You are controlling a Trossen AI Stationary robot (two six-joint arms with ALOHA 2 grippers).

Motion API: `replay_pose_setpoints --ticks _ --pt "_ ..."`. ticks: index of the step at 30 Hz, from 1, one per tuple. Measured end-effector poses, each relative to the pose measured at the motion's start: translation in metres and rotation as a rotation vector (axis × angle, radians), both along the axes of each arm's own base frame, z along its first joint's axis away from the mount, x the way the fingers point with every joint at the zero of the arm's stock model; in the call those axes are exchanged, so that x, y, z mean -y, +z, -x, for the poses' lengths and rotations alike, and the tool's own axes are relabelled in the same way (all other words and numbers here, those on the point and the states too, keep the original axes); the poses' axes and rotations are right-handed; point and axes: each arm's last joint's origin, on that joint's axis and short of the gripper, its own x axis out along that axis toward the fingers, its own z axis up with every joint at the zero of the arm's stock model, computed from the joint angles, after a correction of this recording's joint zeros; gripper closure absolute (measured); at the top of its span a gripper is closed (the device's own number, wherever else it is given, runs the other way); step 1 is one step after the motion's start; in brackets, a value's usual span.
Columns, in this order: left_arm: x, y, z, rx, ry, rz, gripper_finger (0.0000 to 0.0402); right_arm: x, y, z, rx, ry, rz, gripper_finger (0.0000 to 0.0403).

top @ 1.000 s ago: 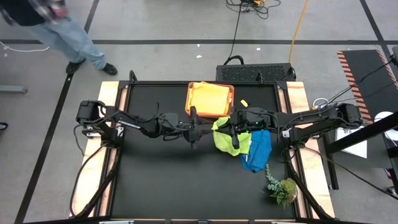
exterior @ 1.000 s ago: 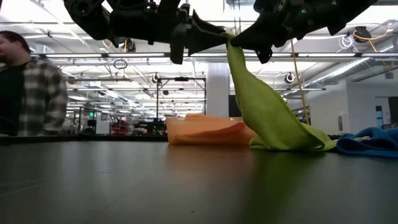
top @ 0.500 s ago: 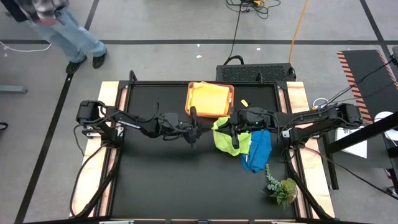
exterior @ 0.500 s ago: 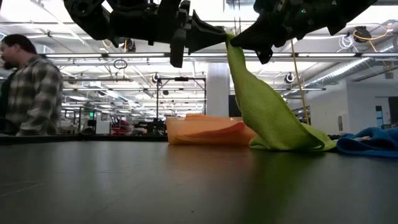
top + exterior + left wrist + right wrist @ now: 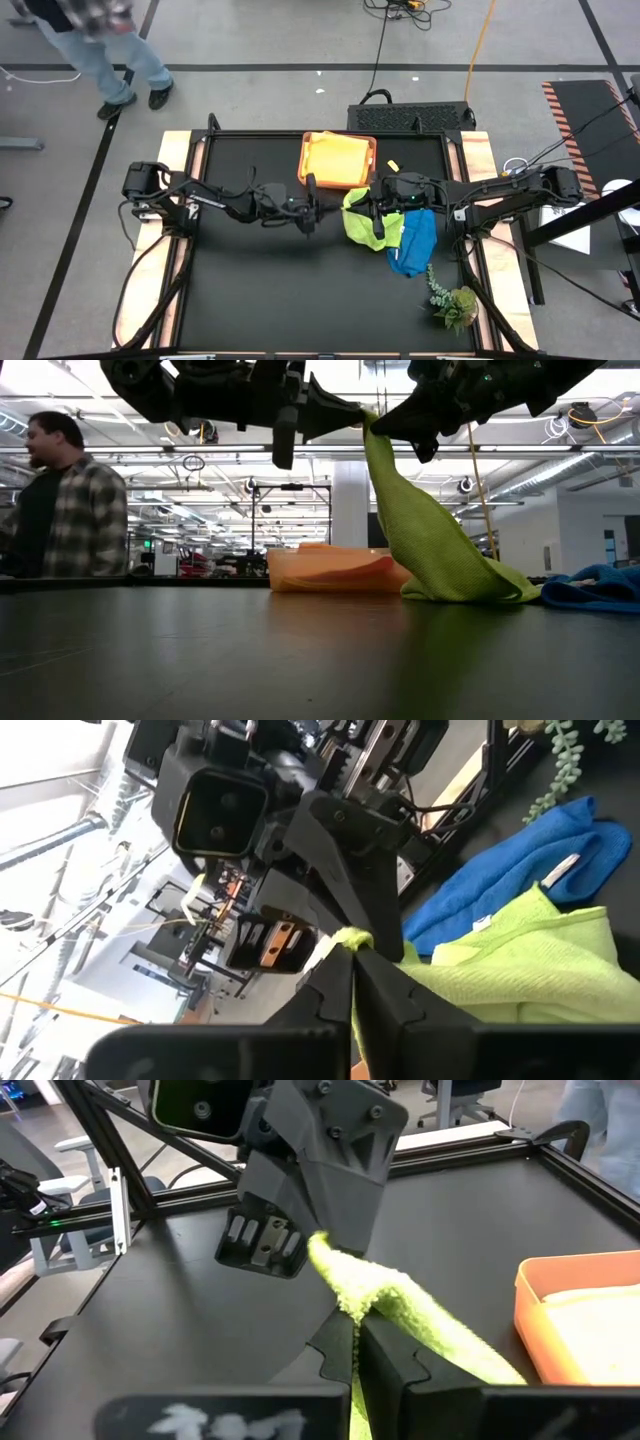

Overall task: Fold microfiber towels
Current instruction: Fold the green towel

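Two dark robot arms reach toward each other over a black table (image 5: 260, 290), meeting near its middle. The left gripper (image 5: 345, 415) and the right gripper (image 5: 385, 422) are both clamped on the same raised corner of a soft lime green microfiber towel (image 5: 430, 540), their fingertips almost touching. In the left wrist view, the left arm's fingers (image 5: 335, 995) are pressed together on the green corner; in the right wrist view, the right arm's fingers (image 5: 375, 1360) pinch the cloth the same way.

The towel hangs down from that corner in a long slanting drape, and its lower part rests in folds on the table. From above, it lies just right of centre (image 5: 372, 220).

A crumpled blue microfiber towel (image 5: 412, 243) lies on the table touching the green one, on its right side. Behind them, at the far edge of the table, a shallow orange rectangular tray (image 5: 306, 165) holds a flat yellow-orange cloth (image 5: 338, 158). A small leafy green plant sprig (image 5: 452, 300) lies near the table's front right corner.

A person in a plaid shirt (image 5: 70, 510) stands beyond the table on the left arm's side.
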Motion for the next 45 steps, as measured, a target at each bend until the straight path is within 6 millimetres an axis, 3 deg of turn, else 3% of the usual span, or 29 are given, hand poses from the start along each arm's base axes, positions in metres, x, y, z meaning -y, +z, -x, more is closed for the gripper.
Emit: replay_pose_setpoints --ticks 12,17,28,37,45 --pt "0.005 0.002 0.0 0.019 0.013 -0.035 0.0263 0.0 0.0 0.0 0.0 -0.003 -0.007 0.0403" --pt "0.005 0.003 -0.001 0.02 0.014 -0.04 0.0235 0.0 0.0 0.0 0.0 -0.003 -0.007 0.0403" --pt "0.005 0.001 -0.001 -0.018 0.012 -0.067 0.0233 -0.001 -0.015 -0.012 -0.024 0.042 -0.067 0.0403" --pt "0.004 -0.007 0.0 -0.112 0.017 -0.064 0.0278 -0.002 -0.016 -0.014 -0.019 0.057 -0.076 0.0403" --pt "0.004 -0.01 0.001 -0.145 0.063 -0.089 0.0284 -0.001 -0.016 -0.014 -0.014 0.057 -0.082 0.0403"
